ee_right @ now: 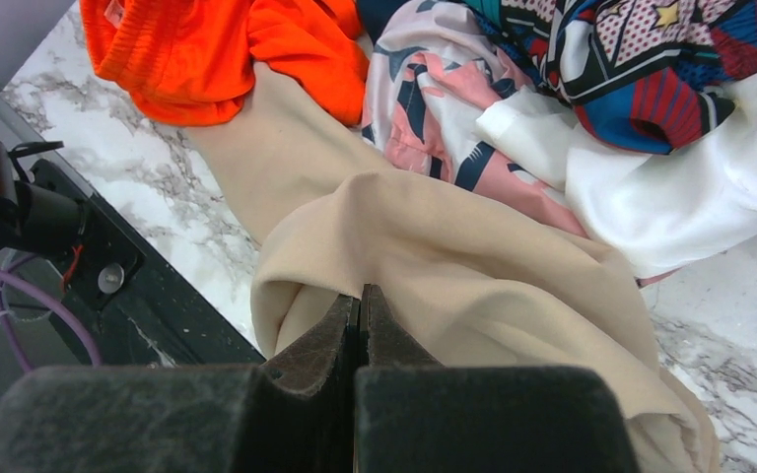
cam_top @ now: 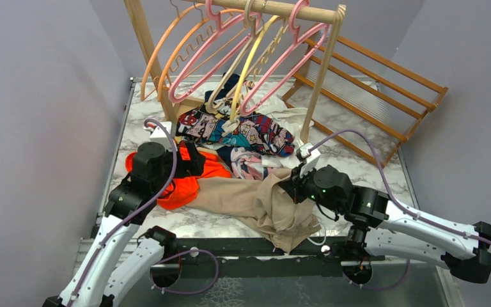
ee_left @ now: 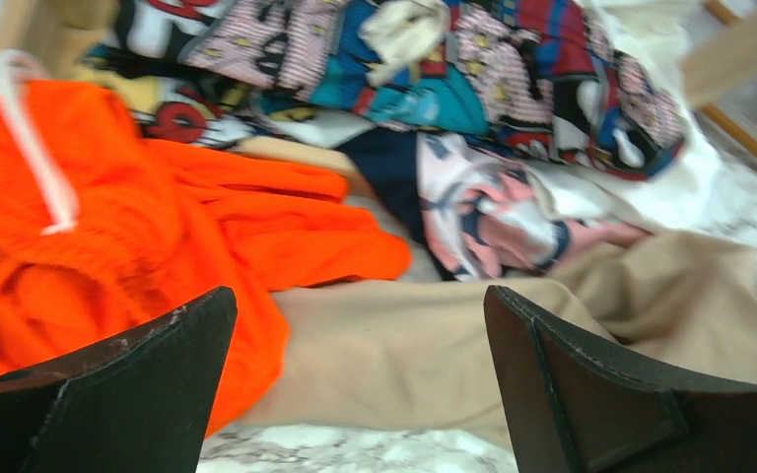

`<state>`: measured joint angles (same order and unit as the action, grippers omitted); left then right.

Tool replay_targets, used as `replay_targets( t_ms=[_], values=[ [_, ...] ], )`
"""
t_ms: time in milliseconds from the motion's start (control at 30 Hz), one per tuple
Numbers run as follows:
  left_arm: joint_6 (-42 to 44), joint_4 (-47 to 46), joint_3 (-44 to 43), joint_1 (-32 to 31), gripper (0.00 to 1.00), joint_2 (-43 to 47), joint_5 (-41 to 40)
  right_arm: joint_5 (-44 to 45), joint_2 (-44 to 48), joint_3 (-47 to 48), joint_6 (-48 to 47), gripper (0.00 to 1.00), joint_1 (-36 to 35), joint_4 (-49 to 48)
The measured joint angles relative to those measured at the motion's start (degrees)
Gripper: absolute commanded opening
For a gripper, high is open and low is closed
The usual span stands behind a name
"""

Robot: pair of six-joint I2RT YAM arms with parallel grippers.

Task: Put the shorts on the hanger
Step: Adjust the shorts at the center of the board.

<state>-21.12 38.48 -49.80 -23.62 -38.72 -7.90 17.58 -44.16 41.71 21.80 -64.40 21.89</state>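
The beige shorts [cam_top: 249, 199] lie crumpled on the marble table, with one part hanging over the near edge. My right gripper [cam_top: 292, 185] is shut on a raised fold of the shorts [ee_right: 473, 256], and its closed jaws [ee_right: 360, 291] pinch the fabric at their tips. My left gripper [ee_left: 360, 296] is open high above the orange garment [ee_left: 108, 227], with nothing between its fingers. Two pink hangers [cam_top: 286, 72] [cam_top: 171, 93] hang on the wooden rail at the back.
An orange garment [cam_top: 185, 185] lies left of the shorts. A comic-print cloth [cam_top: 243, 134] and white fabric [ee_right: 710, 187] are heaped behind them. Orange and yellow hangers share the wooden rack [cam_top: 323, 77]. A slatted wooden frame [cam_top: 383, 96] leans at the back right.
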Motion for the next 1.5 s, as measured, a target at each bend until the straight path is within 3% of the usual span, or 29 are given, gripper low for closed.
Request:
replay_targets(
  t_ms=[133, 233, 400, 533, 667, 800, 967, 1100, 1233, 1400, 1500],
  values=[
    [-1.7, -3.1, 3.0, -0.8, 0.99, 0.9, 8.6, 0.0, -5.4, 0.3, 1.4, 0.01, 0.0, -2.1],
    [-3.9, -4.9, 6.8, -6.9, 0.99, -0.8, 10.4, 0.0, -11.6, 1.4, 2.3, 0.01, 0.0, -3.9],
    [-6.8, -7.1, 6.9, -28.3, 0.99, -8.6, 2.2, 0.2, -16.8, 3.2, 3.5, 0.01, 0.0, -6.7],
    [-7.6, -8.6, 6.2, -38.0, 0.99, -11.5, -6.4, 0.9, -17.3, 3.4, 4.1, 0.01, 0.0, -7.8],
    [-7.5, -11.0, 7.3, -39.2, 0.99, -8.0, -12.2, 2.2, -17.3, 3.4, 4.3, 0.01, 0.2, -8.2],
    [-8.1, -17.7, 13.7, -39.3, 0.99, 1.6, -17.0, 2.6, -17.3, 3.4, 4.8, 0.01, 1.8, -8.4],
    [-8.5, -26.1, 22.9, -39.3, 0.99, 12.2, -17.2, 2.6, -17.1, 3.7, 6.6, 0.01, 6.4, -8.3],
    [-8.8, -29.2, 24.8, -39.3, 0.98, 13.7, -14.8, 3.2, -14.0, 3.7, 7.8, 0.01, 9.5, -6.8],
    [-7.6, -31.6, 24.6, -39.3, 0.93, 8.5, -9.1, 5.4, -8.3, 3.7, 8.7, 0.01, 9.8, -3.9],
    [-4.8, -33.0, 20.5, -40.0, 0.92, -9.8, -0.8, 8.8, -3.1, 3.7, 10.1, 0.01, 10.4, 0.8],
    [-3.0, -34.2, 18.6, -44.0, 0.93, -18.7, 1.0, 9.9, -2.9, 3.7, 11.3, 0.01, 10.6, 3.4]
  ],
)
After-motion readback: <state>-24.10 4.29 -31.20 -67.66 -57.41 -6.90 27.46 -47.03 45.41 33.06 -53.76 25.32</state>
